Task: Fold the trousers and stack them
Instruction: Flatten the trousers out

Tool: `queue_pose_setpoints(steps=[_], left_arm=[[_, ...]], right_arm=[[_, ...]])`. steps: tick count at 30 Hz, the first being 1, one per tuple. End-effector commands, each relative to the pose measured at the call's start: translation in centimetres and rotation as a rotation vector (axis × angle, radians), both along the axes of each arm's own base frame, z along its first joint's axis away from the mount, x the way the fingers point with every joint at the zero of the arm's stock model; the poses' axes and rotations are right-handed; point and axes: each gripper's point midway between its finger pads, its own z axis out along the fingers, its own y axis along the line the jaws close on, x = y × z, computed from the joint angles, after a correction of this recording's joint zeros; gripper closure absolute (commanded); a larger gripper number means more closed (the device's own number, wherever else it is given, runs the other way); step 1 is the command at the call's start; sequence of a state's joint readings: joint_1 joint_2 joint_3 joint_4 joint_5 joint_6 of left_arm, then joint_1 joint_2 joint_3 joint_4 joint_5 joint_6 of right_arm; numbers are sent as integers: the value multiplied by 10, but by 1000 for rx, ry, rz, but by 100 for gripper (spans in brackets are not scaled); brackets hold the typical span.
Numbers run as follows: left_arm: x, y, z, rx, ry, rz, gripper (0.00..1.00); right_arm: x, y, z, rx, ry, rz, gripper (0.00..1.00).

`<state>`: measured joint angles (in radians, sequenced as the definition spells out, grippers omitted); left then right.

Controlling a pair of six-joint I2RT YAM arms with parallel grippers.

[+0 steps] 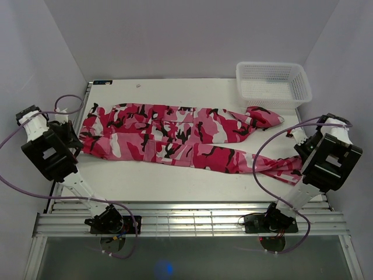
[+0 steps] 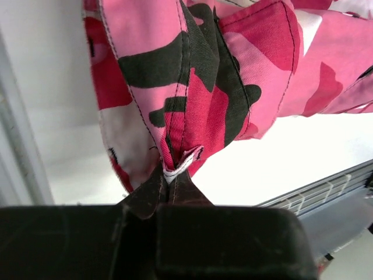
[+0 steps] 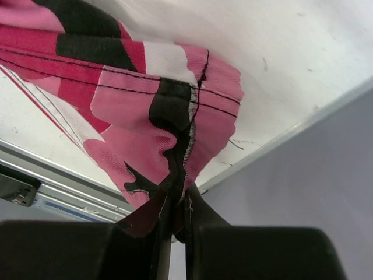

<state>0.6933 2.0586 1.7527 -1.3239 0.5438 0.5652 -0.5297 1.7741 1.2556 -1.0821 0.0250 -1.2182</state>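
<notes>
Pink, red, white and black camouflage trousers (image 1: pixel 175 137) lie spread across the table, waist at the left, legs running to the right. My left gripper (image 1: pixel 76 139) is shut on the waist edge; the left wrist view shows the cloth (image 2: pixel 192 93) pinched between the jaws (image 2: pixel 173 178). My right gripper (image 1: pixel 298 157) is shut on the hem of the nearer leg at the right table edge; the right wrist view shows the hem (image 3: pixel 175 116) bunched in the jaws (image 3: pixel 178 201). The other leg end (image 1: pixel 265 116) lies free near the basket.
A white mesh basket (image 1: pixel 273 83) stands at the back right corner. The metal rail (image 1: pixel 186 219) runs along the near edge. The grey side wall (image 3: pixel 315 175) is close beside the right gripper.
</notes>
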Motion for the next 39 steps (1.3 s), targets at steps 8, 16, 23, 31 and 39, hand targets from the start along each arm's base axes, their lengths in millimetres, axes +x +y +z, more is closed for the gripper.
queue_pose_setpoints(steps=[8, 16, 23, 31, 39], left_arm=[[-46, 69, 33, 385, -60, -25, 67], [-41, 67, 60, 448, -168, -78, 32], [-35, 3, 74, 208, -263, -175, 32], [-29, -48, 60, 81, -263, -249, 31], [-17, -39, 39, 76, -187, -176, 31]], right_arm=[[3, -49, 39, -229, -158, 408, 51], [31, -50, 74, -308, -428, 458, 9], [17, -30, 58, -177, -395, 545, 2], [38, 6, 41, 62, -357, 656, 2], [35, 44, 13, 163, -182, 787, 8]])
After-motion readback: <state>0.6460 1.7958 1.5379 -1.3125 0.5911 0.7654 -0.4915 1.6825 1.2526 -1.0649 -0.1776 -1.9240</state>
